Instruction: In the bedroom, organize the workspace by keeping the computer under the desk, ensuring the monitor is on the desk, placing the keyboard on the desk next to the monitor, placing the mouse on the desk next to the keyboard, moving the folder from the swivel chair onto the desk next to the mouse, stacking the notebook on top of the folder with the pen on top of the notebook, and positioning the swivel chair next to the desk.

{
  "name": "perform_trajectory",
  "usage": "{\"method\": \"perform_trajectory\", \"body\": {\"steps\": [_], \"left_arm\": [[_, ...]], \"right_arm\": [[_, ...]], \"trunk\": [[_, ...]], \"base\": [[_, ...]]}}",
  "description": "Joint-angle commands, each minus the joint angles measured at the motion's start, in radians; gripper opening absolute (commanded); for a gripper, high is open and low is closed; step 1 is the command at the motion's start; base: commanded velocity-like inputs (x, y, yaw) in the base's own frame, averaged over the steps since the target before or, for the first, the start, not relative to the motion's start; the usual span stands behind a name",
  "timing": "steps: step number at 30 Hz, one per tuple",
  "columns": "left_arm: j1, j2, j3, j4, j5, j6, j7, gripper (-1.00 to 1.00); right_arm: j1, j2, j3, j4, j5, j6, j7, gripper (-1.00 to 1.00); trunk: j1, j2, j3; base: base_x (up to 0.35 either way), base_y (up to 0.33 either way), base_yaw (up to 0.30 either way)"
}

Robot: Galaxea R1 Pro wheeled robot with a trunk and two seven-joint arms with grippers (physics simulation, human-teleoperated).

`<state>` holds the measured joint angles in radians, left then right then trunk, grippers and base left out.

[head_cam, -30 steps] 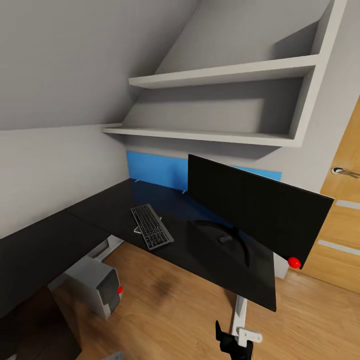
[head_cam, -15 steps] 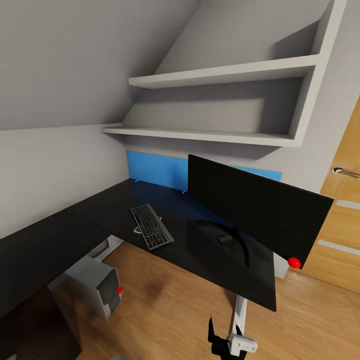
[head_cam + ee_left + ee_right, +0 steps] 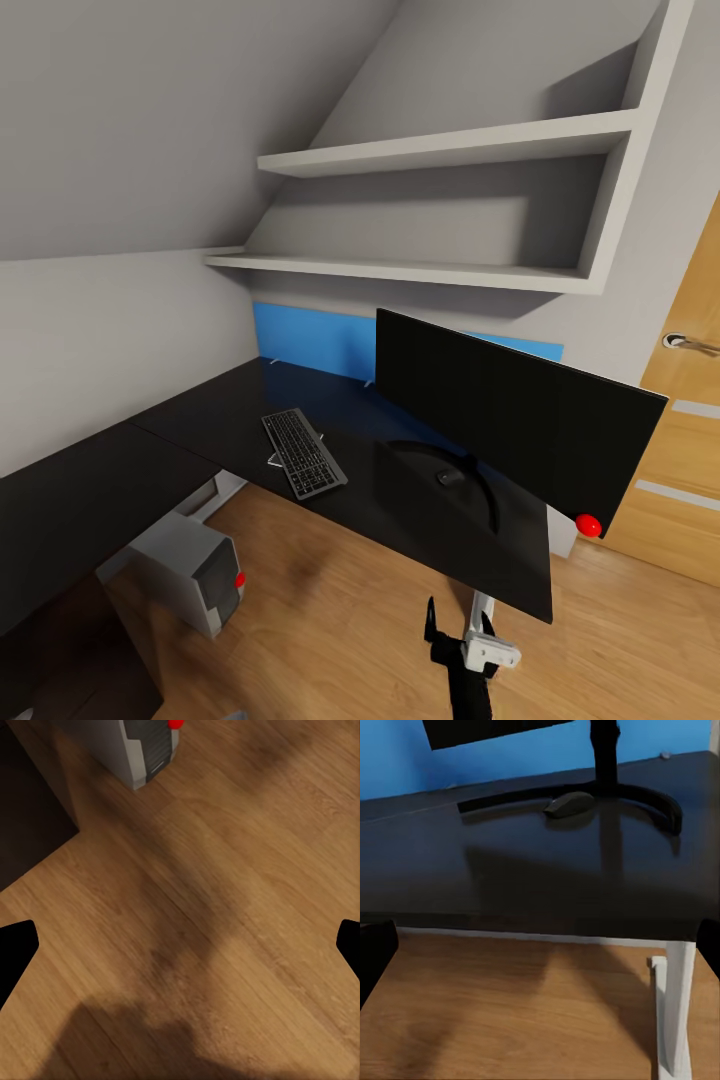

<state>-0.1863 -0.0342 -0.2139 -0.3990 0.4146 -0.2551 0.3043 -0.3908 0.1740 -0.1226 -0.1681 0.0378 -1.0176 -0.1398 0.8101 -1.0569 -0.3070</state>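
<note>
The monitor (image 3: 510, 420) stands on the black desk (image 3: 200, 425), with the keyboard (image 3: 303, 452) at its 9 o'clock and the mouse (image 3: 449, 478) at its stand's foot. The computer (image 3: 195, 572) sits on the floor at 7 o'clock, under the desk. The right gripper (image 3: 540, 945) and left gripper (image 3: 180, 945) both show fingertips spread wide, holding nothing.

A black desk (image 3: 510, 881) is seen edge-on, its glossy top reflecting light. A dark mouse (image 3: 568, 803) lies on the desk, inside the curved foot of the monitor stand (image 3: 607, 765). The monitor's (image 3: 487, 730) lower edge is seen against a blue panel (image 3: 405, 765) at the far side. A white desk leg (image 3: 676, 1012) stands on the wooden floor (image 3: 495, 1020). Two black fingertips (image 3: 373, 958) are seen set wide apart.
</note>
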Motion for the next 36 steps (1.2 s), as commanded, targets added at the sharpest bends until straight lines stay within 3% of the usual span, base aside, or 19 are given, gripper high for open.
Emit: {"method": "perform_trajectory", "body": {"steps": [1,3,8,11,12,20,28,36], "left_arm": [[-0.001,0.001,-0.009,0.000,0.007,-0.004,0.007,1.00],[-0.001,0.001,-0.009,0.000,0.007,-0.004,0.007,1.00],[-0.001,0.000,-0.009,0.000,0.004,-0.004,0.007,1.00],[-0.001,-0.001,-0.011,0.000,0.002,-0.004,0.007,1.00],[-0.001,-0.002,-0.013,0.000,0.001,-0.004,0.007,1.00],[-0.001,-0.003,-0.018,0.000,0.000,-0.004,0.007,1.00],[-0.001,-0.003,-0.019,0.000,0.000,-0.003,0.007,1.00],[-0.001,-0.003,-0.018,0.000,0.000,-0.003,0.007,1.00]], "right_arm": [[-0.001,0.001,-0.004,-0.048,0.023,0.040,-0.020,1.00],[0.000,0.001,-0.003,-0.160,0.053,0.167,-0.054,1.00],[0.000,0.001,0.007,-0.430,0.071,0.461,-0.077,1.00],[0.000,0.001,0.033,-0.541,0.072,0.610,-0.080,1.00],[0.000,0.001,0.057,-0.605,0.073,0.716,-0.082,1.00],[0.000,0.001,0.115,-0.764,0.067,1.111,-0.089,1.00],[0.000,0.001,0.124,-0.788,0.065,1.222,-0.143,1.00],[0.000,0.001,0.125,-0.796,0.065,1.235,-0.155,1.00]], "trunk": [[0.000,-0.001,-0.001],[0.000,-0.001,-0.001],[0.000,-0.001,-0.001],[0.000,-0.001,-0.001],[0.000,-0.001,-0.001],[0.000,-0.001,-0.001],[0.000,-0.001,-0.001],[0.000,-0.001,-0.001]], "base": [[0.000,0.000,0.000],[0.000,0.000,0.000],[0.000,0.000,0.000],[0.000,0.000,0.000],[0.000,0.000,0.000],[0.000,0.000,0.000],[0.000,0.000,0.000],[0.000,0.000,0.000]]}}
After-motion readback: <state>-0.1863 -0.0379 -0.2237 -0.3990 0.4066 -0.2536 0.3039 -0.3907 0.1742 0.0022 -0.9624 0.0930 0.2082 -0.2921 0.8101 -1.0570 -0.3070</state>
